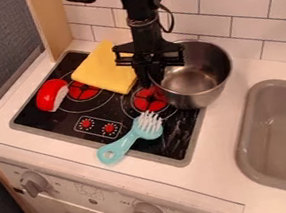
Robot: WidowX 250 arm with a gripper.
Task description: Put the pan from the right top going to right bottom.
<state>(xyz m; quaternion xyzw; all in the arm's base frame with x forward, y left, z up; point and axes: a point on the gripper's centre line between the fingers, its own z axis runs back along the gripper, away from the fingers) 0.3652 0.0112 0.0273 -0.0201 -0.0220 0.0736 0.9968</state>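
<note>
Sink [262,123] partly beyond right edge

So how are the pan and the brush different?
The pan is shiny silver, but the brush is light blue with white bristles. The pan is wide and hollow, while the brush is smaller, with a handle. The pan is nearer the wall than the brush.

The black pincer [151,81] hangs at the left rim of the shiny pan [200,90]. A yellow cloth [105,69] and a red toy [49,95] sit left on the stove [179,146]. A blue brush [125,142] lies near the front.
</note>
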